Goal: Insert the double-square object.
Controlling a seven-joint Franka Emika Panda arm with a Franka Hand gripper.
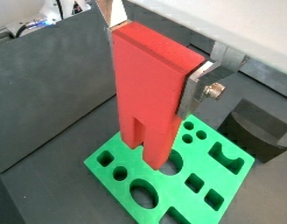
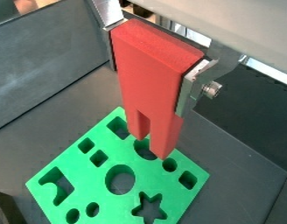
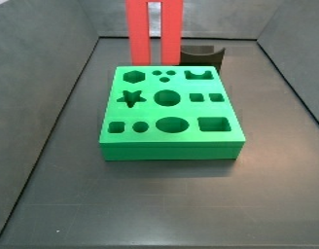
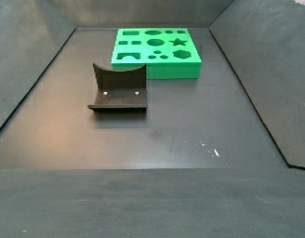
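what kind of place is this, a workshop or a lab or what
Probably a robot test cell: a dark walled bin floor, a green board with shaped holes, the fixture, and the hand holding the double-square object above the board.

Can't see the gripper above its silver fingers in both wrist views, lose the double-square object top at the side view's 12 o'clock edge, fixture half hidden behind the green board.
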